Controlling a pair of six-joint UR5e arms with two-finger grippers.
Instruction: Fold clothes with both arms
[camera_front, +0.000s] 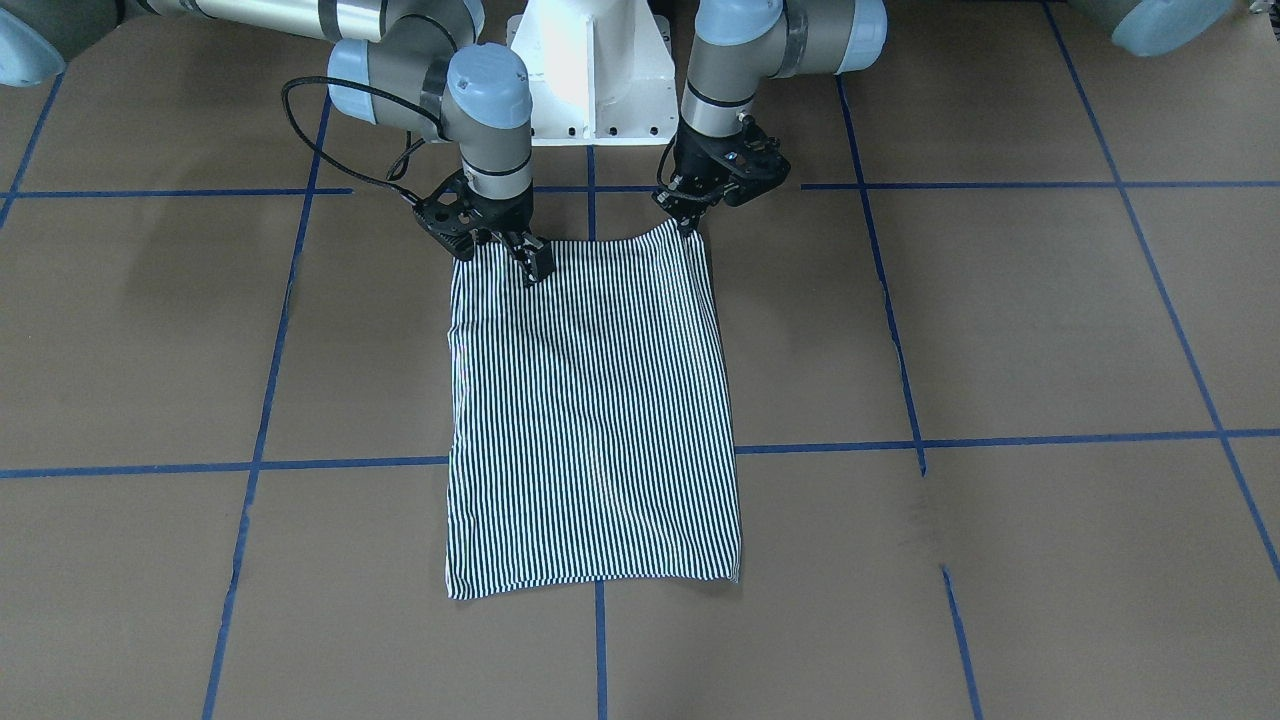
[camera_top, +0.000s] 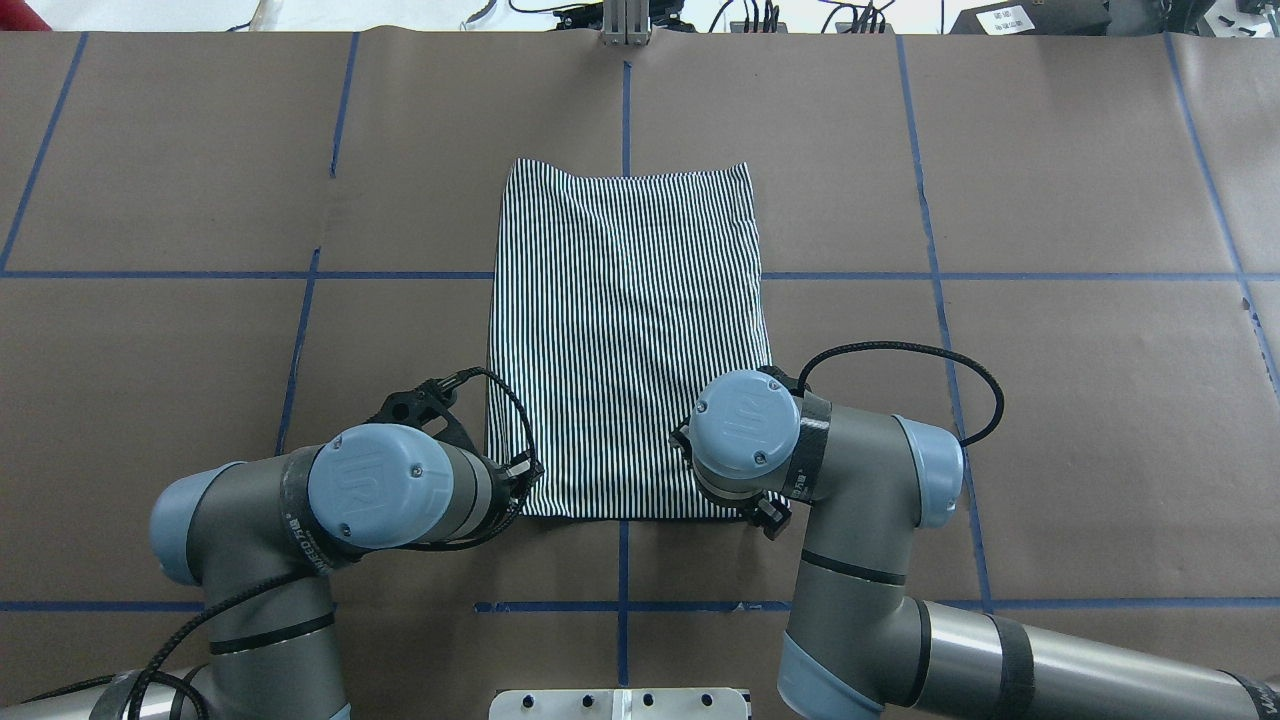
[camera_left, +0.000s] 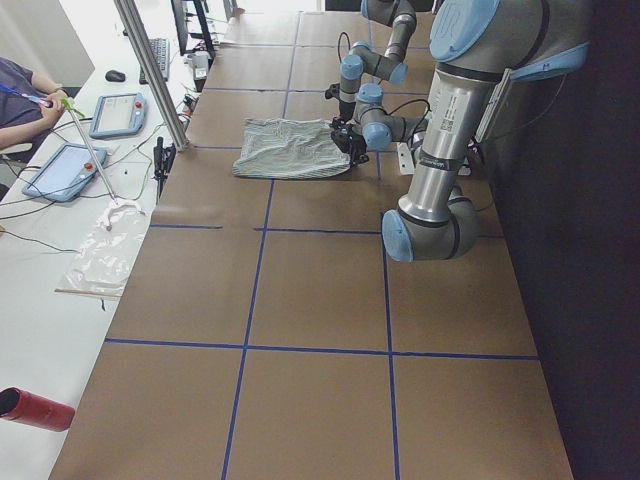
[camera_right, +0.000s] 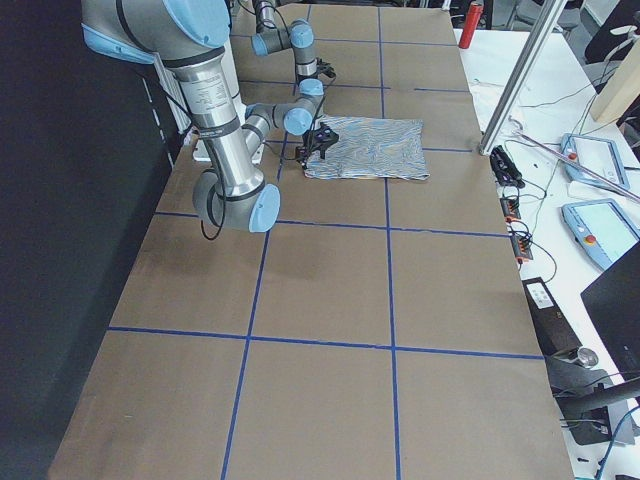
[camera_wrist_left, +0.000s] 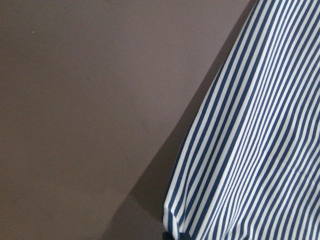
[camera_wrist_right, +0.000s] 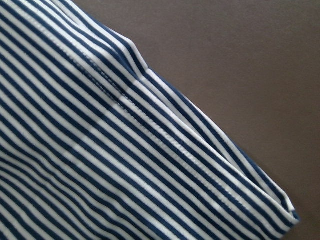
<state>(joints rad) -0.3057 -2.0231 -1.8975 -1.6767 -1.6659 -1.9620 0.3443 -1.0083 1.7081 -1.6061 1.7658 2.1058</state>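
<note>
The striped shirt lies flat on the counter as a rectangle, directly out from the white pedestal base. My left pincer is closed on one base-side corner. My right pincer appears closed on the other. Step in hand, as I judge it: the lengthwise fold. Next move: raise both corners evenly and carry them away from the base.

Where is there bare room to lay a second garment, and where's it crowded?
Bare table lies left and right of the striped shirt, plus a strip beyond its far edge. Crowded: its near edge, where left hand and right hand meet it.
</note>
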